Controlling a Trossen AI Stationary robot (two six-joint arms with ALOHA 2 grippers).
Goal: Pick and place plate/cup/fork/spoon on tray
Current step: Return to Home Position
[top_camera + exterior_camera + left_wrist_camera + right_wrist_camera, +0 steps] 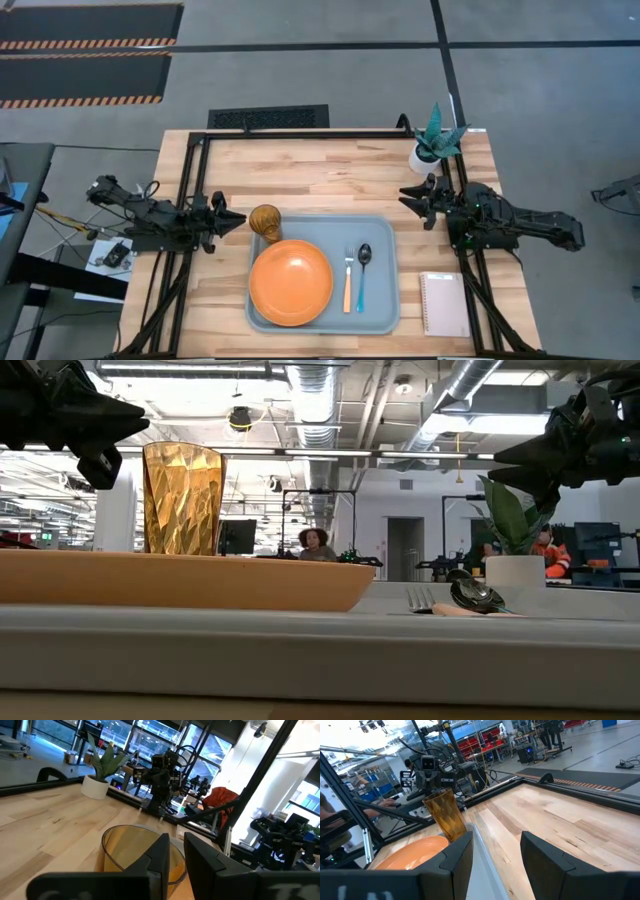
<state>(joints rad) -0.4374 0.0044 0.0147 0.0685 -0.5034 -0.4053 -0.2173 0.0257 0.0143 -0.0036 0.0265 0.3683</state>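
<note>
The grey-blue tray [385, 230] lies on the wooden table near its front edge. On it rest the orange plate [291, 283], the fork [348, 285] with its orange handle and the spoon [363, 270] with its blue handle, side by side. The amber cup [265, 222] stands upright in the tray's far left corner. My left gripper [234, 218] hovers just left of the cup and higher than its rim; its fingers [176, 837] are only a narrow gap apart and empty. My right gripper [408, 195] is open and empty beyond the tray's far right corner.
A white pot with a green plant [430, 145] stands at the far right corner, close to my right gripper. A pink notebook [444, 303] lies right of the tray. Black frame rails [190, 200] run along the table's sides. People show in the room behind [315, 542].
</note>
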